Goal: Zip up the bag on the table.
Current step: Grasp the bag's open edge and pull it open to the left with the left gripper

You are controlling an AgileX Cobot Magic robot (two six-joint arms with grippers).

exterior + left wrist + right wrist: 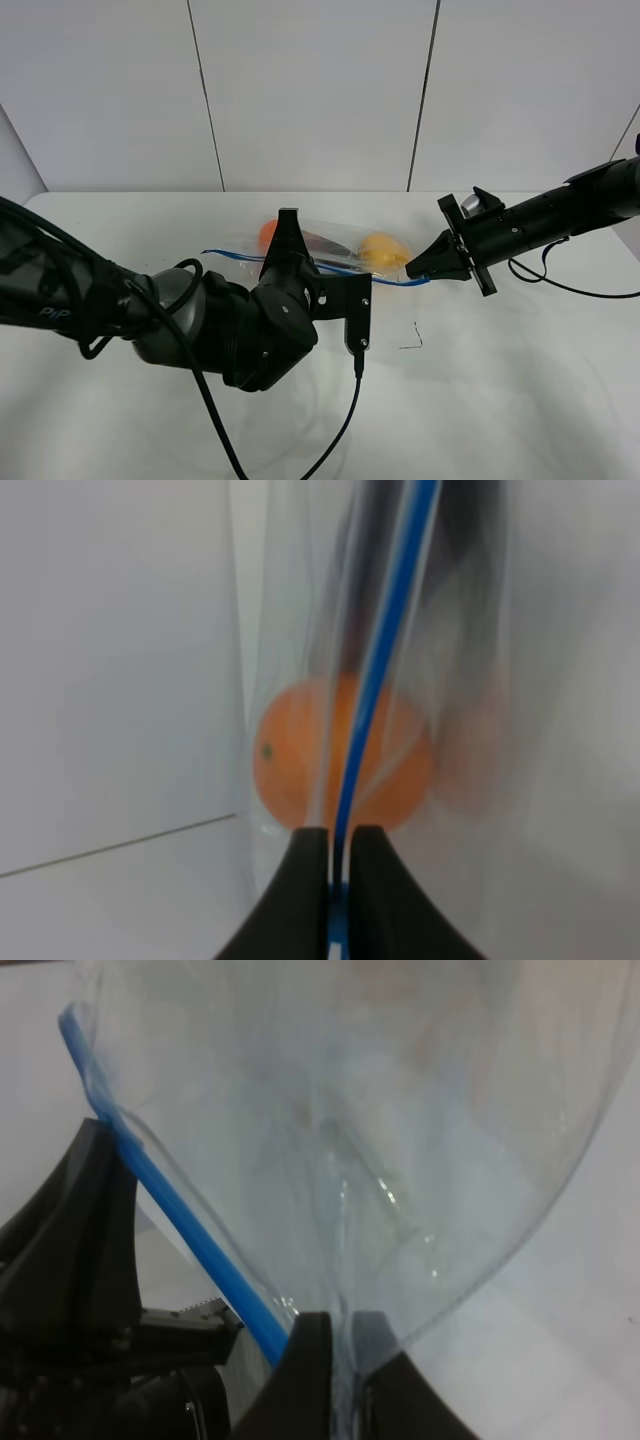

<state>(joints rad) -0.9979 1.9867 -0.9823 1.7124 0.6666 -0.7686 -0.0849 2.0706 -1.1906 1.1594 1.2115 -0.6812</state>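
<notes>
We see left claw (340, 835) clamped on blue zipper strip (385, 660) of bag (338, 238), beside orange (295, 760) — right claw (335, 1322) pinches bag's far end; strip runs straight between them.

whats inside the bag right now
In the bag: an orange fruit, a yellow piece and something dark between them. The left arm covers the part behind it, so anything there is hidden.

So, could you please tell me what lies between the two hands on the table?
The bag: its blue zipper strip runs from the left hand toward the right hand, with yellow produce just beyond it, in the exterior high view.
</notes>
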